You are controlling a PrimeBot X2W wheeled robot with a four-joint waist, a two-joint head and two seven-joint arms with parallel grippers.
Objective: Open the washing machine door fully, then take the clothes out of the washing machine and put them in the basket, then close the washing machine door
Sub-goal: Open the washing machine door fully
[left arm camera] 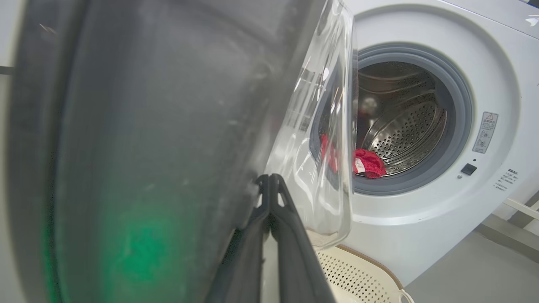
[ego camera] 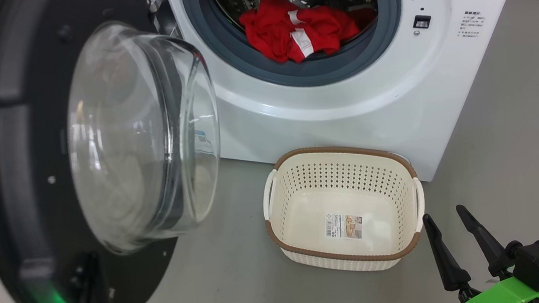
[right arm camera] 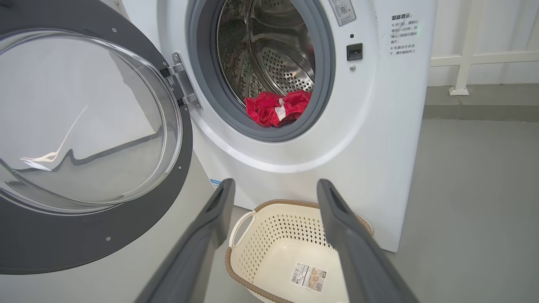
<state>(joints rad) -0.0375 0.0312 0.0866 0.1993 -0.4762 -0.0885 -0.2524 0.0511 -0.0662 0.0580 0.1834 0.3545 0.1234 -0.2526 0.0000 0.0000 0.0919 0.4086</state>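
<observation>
The washing machine door [ego camera: 17, 146] hangs swung out to the left, its glass bowl facing me. My left gripper [ego camera: 90, 267] is shut with nothing in it, its tips against the door's black inner rim [left arm camera: 147, 126] beside the glass; in the left wrist view the left gripper [left arm camera: 269, 181] has its fingers pressed together. Red clothes [ego camera: 297, 30] [right arm camera: 276, 109] [left arm camera: 370, 162] lie at the drum's front lip in the washing machine [ego camera: 344, 104]. The basket [ego camera: 338, 150] [right arm camera: 252, 210] stands empty on the floor before the machine. My right gripper [ego camera: 442, 212] [right arm camera: 276, 185] is open, just right of the basket.
Grey floor [ego camera: 521, 147] spreads to the right of the machine. A white rail [right arm camera: 463, 63] runs along the wall behind that side. The open door fills the room on the left.
</observation>
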